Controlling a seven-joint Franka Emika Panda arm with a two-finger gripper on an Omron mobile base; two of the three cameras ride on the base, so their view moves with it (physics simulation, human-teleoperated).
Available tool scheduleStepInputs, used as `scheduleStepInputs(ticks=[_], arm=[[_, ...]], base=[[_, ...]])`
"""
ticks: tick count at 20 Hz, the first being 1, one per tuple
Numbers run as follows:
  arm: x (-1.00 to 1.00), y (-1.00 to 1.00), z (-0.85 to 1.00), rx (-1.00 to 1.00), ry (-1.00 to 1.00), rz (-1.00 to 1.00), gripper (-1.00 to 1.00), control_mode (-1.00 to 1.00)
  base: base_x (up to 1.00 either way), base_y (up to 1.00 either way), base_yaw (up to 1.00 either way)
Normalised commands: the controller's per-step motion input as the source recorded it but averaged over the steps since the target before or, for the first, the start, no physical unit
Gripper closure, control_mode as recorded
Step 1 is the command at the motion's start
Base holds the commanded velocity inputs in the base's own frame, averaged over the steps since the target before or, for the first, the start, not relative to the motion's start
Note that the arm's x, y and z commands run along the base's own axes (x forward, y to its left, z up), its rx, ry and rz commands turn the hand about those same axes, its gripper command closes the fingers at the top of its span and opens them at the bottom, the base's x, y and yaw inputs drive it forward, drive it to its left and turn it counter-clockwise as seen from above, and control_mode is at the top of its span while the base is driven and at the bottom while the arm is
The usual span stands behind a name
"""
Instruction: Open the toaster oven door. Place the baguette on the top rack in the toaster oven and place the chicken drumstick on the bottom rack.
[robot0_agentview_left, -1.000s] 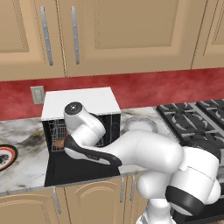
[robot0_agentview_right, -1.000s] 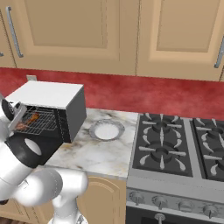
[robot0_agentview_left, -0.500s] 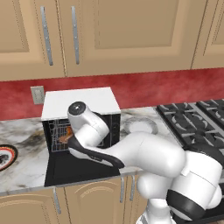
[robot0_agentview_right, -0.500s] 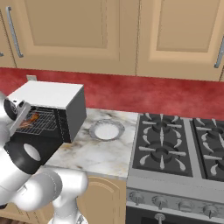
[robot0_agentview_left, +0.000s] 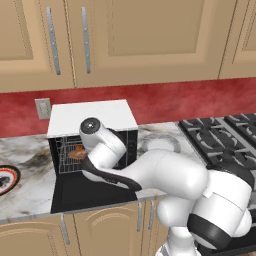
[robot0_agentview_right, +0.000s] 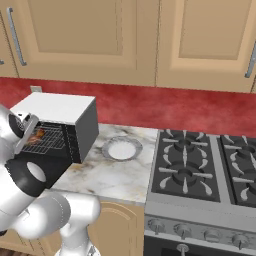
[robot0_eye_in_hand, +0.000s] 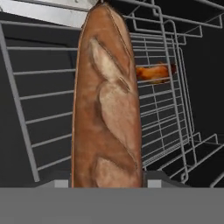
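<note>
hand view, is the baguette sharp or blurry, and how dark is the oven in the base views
Hand view: baguette sharp and evenly lit, wire rack crisp against black walls. Left base view: toaster oven interior dark, no glare. Right base view: soft, flat light.

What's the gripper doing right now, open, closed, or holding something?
Gripper: closed on the baguette, holding it at the toaster oven racks.

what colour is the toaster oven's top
White; the toaster oven top shows best in the left base view.
</note>
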Motion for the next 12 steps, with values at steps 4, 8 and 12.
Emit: scheduleStepInputs(ticks=[4,8,12], arm=[[0.11,0.00,-0.05,0.00,-0.10,0.00,1.00,-1.00],[0.10,0.00,-0.08,0.00,-0.05,0.00,1.00,-1.00],[0.00,0.00,-0.12,0.00,-0.01,0.00,1.00,-1.00]], base=[[0.00,0.00,0.00],[0.00,0.00,0.00],[0.00,0.00,0.00]])
